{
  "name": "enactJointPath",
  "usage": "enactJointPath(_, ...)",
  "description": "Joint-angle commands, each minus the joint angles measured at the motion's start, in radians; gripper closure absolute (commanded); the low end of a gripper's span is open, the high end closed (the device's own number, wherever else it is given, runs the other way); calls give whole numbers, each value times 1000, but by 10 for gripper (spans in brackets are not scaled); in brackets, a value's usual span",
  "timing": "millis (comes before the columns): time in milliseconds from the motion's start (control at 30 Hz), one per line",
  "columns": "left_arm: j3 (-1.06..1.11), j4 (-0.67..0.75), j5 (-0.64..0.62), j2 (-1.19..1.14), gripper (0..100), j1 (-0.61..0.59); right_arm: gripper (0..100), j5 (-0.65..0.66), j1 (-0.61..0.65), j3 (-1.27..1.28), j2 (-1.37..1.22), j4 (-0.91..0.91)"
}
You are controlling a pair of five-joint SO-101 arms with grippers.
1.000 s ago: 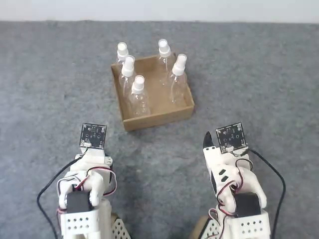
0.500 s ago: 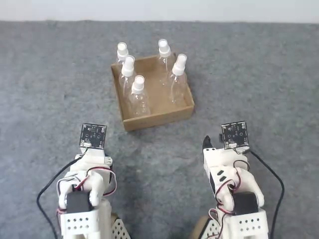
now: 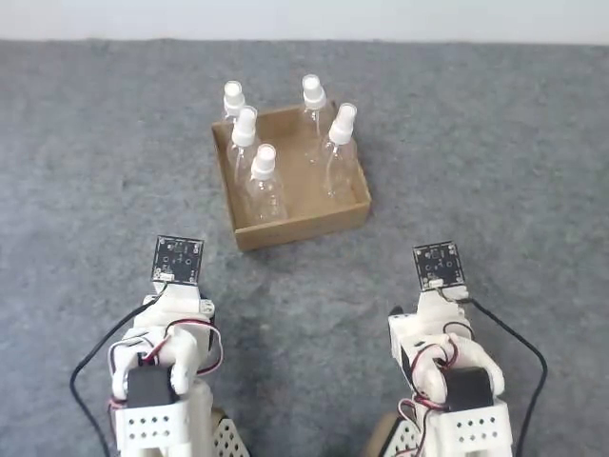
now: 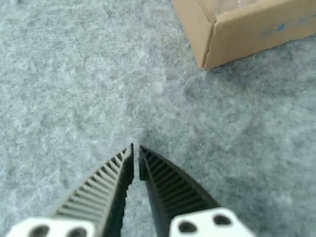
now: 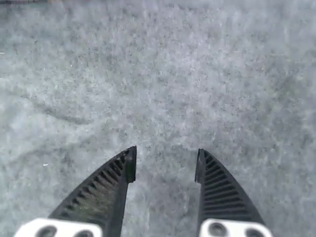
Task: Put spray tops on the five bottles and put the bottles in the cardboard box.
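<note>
The cardboard box (image 3: 303,221) lies on the grey carpet at mid-table. Clear bottles with white spray tops stand upright in it: one (image 3: 265,181) near the front left, one (image 3: 245,138) behind that, one (image 3: 339,143) on the right. Two more capped bottles (image 3: 233,99) (image 3: 312,95) stand at the box's back edge; I cannot tell whether they are inside. My left gripper (image 4: 136,147) is shut and empty, low over the carpet, near a corner of the box (image 4: 232,32). My right gripper (image 5: 165,154) is open and empty over bare carpet.
Both arms sit at the table's near edge, the left arm (image 3: 166,328) and the right arm (image 3: 442,343), with carpet between them and the box. Grey carpet (image 3: 495,143) stretches on all sides of the box. A pale wall runs along the far edge.
My right arm has drawn back toward the near edge, and its dark fingertip has slipped under the wrist in the high view. The left arm and the bottles have not moved.
</note>
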State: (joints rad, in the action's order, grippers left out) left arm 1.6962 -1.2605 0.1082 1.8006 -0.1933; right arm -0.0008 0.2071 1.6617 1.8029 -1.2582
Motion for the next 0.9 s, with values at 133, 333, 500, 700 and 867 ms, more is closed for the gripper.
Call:
enactJointPath(133, -12, -3, 9, 23, 988, -2, 898, -14, -16, 21, 12, -51)
enactJointPath(333, -12, -3, 9, 23, 988, -2, 957, -14, -16, 21, 12, -51)
enactJointPath(500, -12, -3, 9, 23, 988, -2, 954, -12, -12, 21, 12, -51)
enactJointPath(700, -12, -3, 9, 23, 988, -2, 954, -11, -12, 21, 12, -51)
enactJointPath(867, -12, -3, 9, 23, 988, -2, 954, -11, -12, 21, 12, -51)
